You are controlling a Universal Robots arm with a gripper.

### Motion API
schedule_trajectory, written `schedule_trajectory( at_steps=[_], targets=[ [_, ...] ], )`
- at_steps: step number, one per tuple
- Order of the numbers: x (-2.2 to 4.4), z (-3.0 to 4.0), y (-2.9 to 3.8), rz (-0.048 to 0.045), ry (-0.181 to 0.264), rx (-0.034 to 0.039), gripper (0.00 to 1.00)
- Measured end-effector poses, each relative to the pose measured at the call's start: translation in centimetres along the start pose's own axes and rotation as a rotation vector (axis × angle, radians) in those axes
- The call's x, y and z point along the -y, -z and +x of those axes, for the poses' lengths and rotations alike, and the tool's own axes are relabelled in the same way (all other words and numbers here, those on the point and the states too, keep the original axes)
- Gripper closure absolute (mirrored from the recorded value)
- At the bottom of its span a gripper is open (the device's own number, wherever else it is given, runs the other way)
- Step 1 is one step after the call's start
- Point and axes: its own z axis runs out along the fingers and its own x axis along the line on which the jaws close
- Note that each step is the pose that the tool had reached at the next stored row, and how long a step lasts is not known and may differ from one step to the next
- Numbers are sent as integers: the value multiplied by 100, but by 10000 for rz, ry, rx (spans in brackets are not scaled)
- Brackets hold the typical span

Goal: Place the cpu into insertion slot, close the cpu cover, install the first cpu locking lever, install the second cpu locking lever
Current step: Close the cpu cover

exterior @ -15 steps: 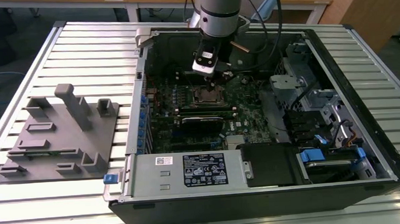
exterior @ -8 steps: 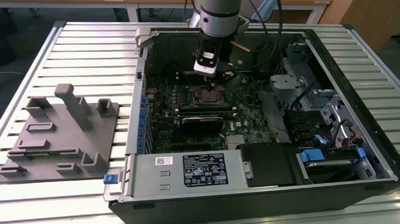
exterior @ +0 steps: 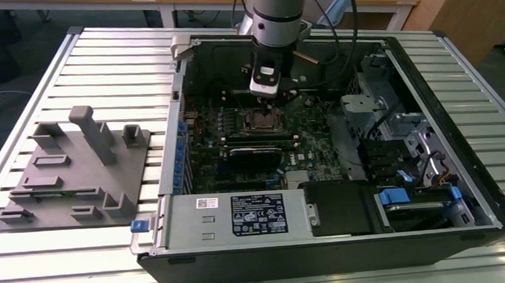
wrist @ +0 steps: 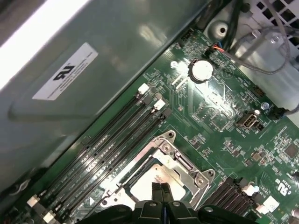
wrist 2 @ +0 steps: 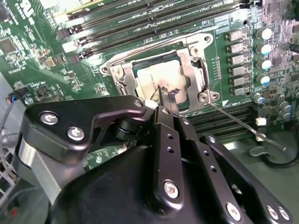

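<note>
The cpu (wrist 2: pixel 156 77) lies flat in the insertion slot (exterior: pixel 259 120) on the green motherboard, its dull silver top showing. The cpu cover (wrist 2: pixel 190 63) lies down around it as a silver frame, and the chip shows through its window. My gripper (wrist 2: pixel 164 91) hangs just above the chip's middle with its thin black fingertips pressed together and nothing between them. In the first wrist view the same shut gripper (wrist: pixel 160 189) sits over the cpu (wrist: pixel 147 186) and the cpu cover (wrist: pixel 184 163). One thin locking lever (wrist 2: pixel 247 126) sticks out sideways from the socket's corner, unlatched.
Long black memory slots (wrist 2: pixel 154 18) run beside the socket. The case's metal wall (wrist: pixel 93 70) stands close behind them. In the exterior view the arm (exterior: pixel 275 25) reaches into the open case, with a power supply (exterior: pixel 238 215) in front and a grey fixture plate (exterior: pixel 75 168) at the exterior view's left.
</note>
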Motion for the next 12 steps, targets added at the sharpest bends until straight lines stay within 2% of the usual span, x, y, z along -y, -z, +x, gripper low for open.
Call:
schedule_trajectory(
  at_steps=[2,12],
  targets=[
    [0,0,0,-2,136,0,90],
    [0,0,0,-2,184,0,90]
  ],
)
